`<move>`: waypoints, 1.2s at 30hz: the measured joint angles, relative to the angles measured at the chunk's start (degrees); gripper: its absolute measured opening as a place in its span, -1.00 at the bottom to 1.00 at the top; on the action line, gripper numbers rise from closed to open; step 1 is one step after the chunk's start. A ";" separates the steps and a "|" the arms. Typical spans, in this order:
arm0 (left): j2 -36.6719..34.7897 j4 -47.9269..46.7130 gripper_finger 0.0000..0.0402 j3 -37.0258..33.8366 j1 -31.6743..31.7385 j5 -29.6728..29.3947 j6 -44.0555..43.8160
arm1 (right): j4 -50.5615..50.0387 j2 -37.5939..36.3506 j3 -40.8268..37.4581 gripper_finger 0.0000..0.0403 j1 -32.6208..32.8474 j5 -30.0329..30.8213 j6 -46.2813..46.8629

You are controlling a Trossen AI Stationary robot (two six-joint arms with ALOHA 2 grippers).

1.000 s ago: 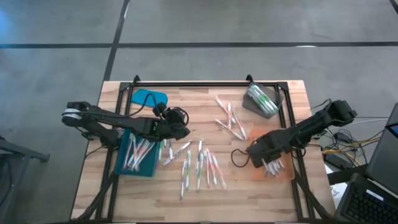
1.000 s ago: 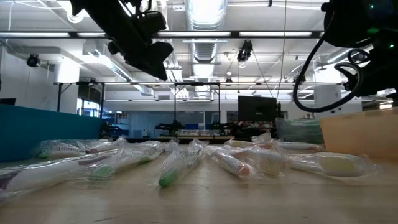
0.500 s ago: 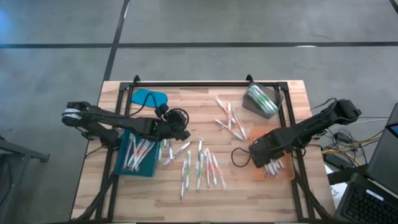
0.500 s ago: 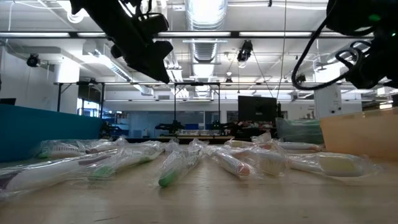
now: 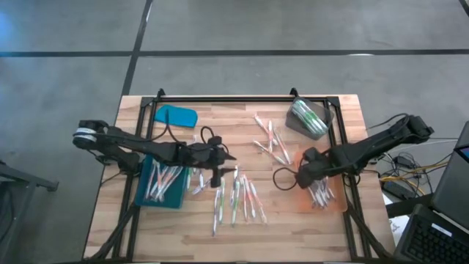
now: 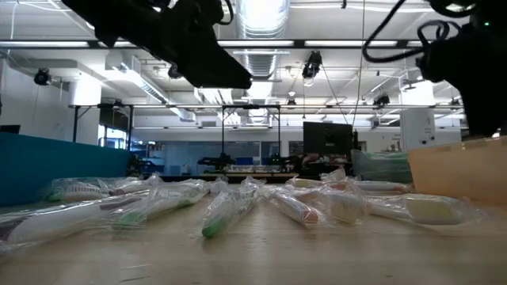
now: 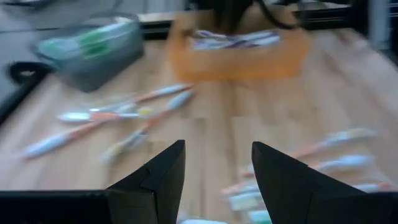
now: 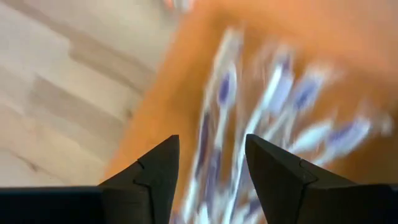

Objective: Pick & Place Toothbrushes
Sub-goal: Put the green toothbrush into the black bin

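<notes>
A: From above, a wooden table (image 5: 220, 110) stands on a grey floor. What lies on it?

B: Loose toothbrushes (image 5: 238, 196) near the middle and toward the near edge, with a few more (image 5: 272, 143) toward the far right. A blue tray (image 5: 163, 183) by the left edge holds some, an orange tray (image 5: 326, 196) by the right edge holds others, and a grey bin (image 5: 308, 119) sits at the far right corner.

A: And the arms?

B: The left hand (image 5: 223, 160) hovers over the loose pile; the right hand (image 5: 306, 165) sits at the orange tray's inner edge.

A: From table height?

B: Wrapped toothbrushes (image 6: 230, 210) lie across the wood, both arms dark overhead.

A: The left wrist view?

B: The left hand (image 7: 217, 177) is spread, with nothing between its fingers.

A: The right wrist?

B: The right hand (image 8: 208, 174) is parted and empty above brushes lying in the orange tray (image 8: 292, 37).

A: Progress?

B: I'd judge it partway: each tray holds some, many remain loose.
</notes>
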 joint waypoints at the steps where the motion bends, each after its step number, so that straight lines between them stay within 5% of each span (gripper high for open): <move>1: 0.00 -0.21 -0.05 -0.05 -0.01 1.12 -0.86 | -0.02 -0.37 0.37 -0.12 0.00 1.94 -0.90; 9: 0.00 -6.27 -0.05 -0.47 -0.70 6.62 -9.42 | 4.47 -1.98 3.50 -0.27 -0.02 21.22 -13.03; 15: 0.00 -13.22 -0.05 -0.47 -5.92 4.20 -16.86 | 11.76 -1.62 4.21 -0.38 -0.04 32.82 -22.65; 25: 0.00 -17.48 -0.05 -0.45 -15.40 -7.39 -32.34 | 16.09 -1.48 4.19 -0.48 -0.02 34.60 -26.78; 36: 5.18 -20.72 -0.05 -0.08 -16.68 -15.04 -45.81 | 16.70 -1.46 4.15 -0.34 0.00 34.53 -26.64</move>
